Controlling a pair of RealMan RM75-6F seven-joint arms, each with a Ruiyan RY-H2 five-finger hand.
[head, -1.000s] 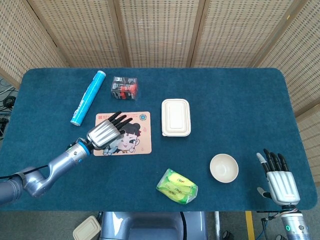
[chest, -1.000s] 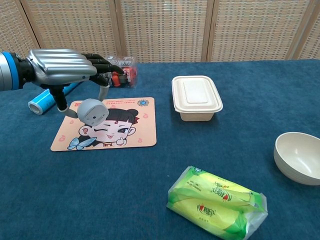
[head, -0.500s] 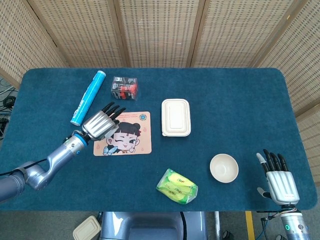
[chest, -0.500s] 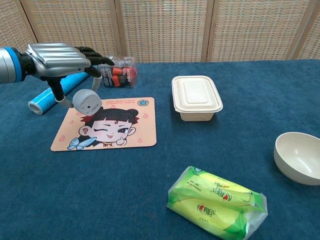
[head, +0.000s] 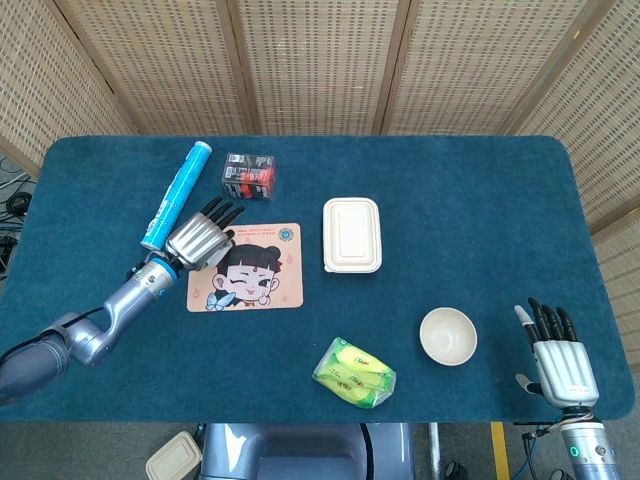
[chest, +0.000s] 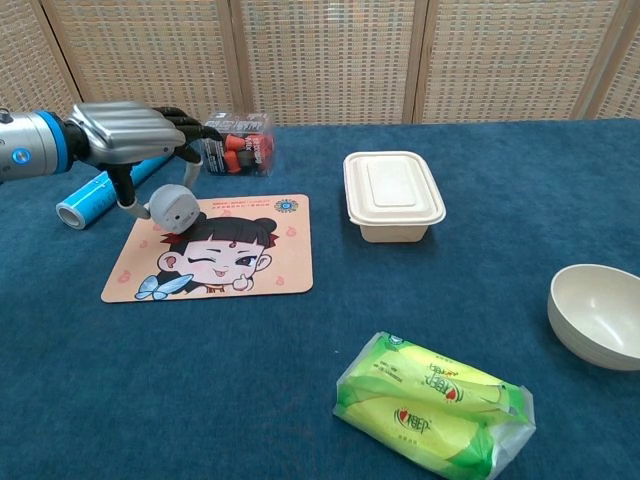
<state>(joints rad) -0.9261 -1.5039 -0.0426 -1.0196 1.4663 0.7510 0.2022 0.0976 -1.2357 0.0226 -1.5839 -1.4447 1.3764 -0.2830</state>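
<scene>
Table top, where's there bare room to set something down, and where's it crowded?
Widest bare cloth lies right of the lidded container, above the bowl. Another patch runs along the near edge, left of the green tissue packet. It is crowded far left: blue tube, battery pack, cartoon mat and left hand.

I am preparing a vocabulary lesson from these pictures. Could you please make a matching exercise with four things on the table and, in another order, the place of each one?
Things:
1. blue tube
2. lidded container
3. bowl
4. green packet

Places:
A. near the table's front edge
B. right of the cartoon mat
C. far left, beside the left hand
D. closest to the right hand

Pairs: 1-C, 2-B, 3-D, 4-A
</scene>
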